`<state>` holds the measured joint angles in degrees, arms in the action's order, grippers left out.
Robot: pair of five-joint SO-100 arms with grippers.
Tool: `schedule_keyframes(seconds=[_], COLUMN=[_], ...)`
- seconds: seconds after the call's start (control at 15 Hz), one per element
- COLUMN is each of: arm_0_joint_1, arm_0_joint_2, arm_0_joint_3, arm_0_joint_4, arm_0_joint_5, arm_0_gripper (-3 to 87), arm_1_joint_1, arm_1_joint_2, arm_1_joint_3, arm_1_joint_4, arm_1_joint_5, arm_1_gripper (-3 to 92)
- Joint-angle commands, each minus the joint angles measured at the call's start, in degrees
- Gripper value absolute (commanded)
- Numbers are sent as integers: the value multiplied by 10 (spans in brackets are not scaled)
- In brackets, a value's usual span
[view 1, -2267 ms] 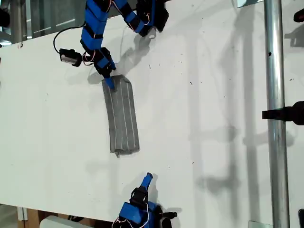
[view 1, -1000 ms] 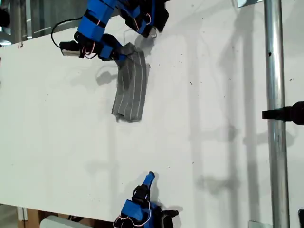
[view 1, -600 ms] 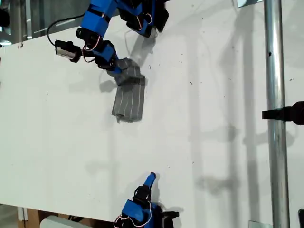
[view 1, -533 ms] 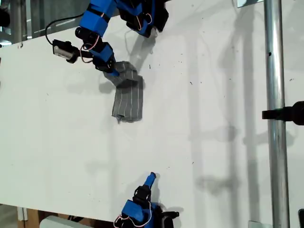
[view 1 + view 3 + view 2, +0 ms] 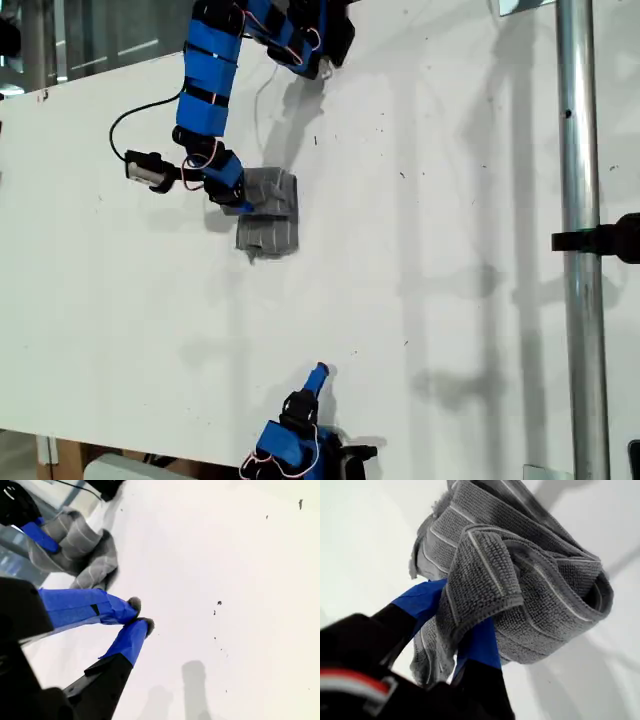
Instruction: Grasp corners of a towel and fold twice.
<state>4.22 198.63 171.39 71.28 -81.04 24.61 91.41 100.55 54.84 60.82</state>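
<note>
On the white table (image 5: 450, 330): towel (image 5: 268, 212), grey, striped, half doubled over itself; my first gripper (image 5: 232, 197) clenched its upper edge, apparently folding. My second gripper (image 5: 141, 616), well apart from the towel, held nothing, jaws nearly closed.

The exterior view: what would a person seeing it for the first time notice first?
First, the grey striped towel, bunched into a small folded bundle on the white table, in the upper part of the exterior view left of centre. My first gripper grips its edge. My second gripper waits empty near the bottom edge of that view.
</note>
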Motion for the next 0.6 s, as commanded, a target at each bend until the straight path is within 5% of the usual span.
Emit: schedule_keyframes(seconds=[0.0,0.2,0.53], arm_0_joint_1=[1,-2,-1], arm_0_joint_2=[3,3,3], arm_0_joint_3=[-4,8,29], arm_0_joint_4=[-11,-15,-19], arm_0_joint_5=[-7,-7,-18], arm_0_gripper=[27,30,47], arm_1_joint_1=[-20,-16,53], arm_1_joint_2=[-13,23,127], arm_1_joint_3=[-85,-101,-87], arm_1_joint_4=[-41,-93,28], arm_1_joint_5=[-26,-40,-40], arm_1_gripper=[340,110,82])
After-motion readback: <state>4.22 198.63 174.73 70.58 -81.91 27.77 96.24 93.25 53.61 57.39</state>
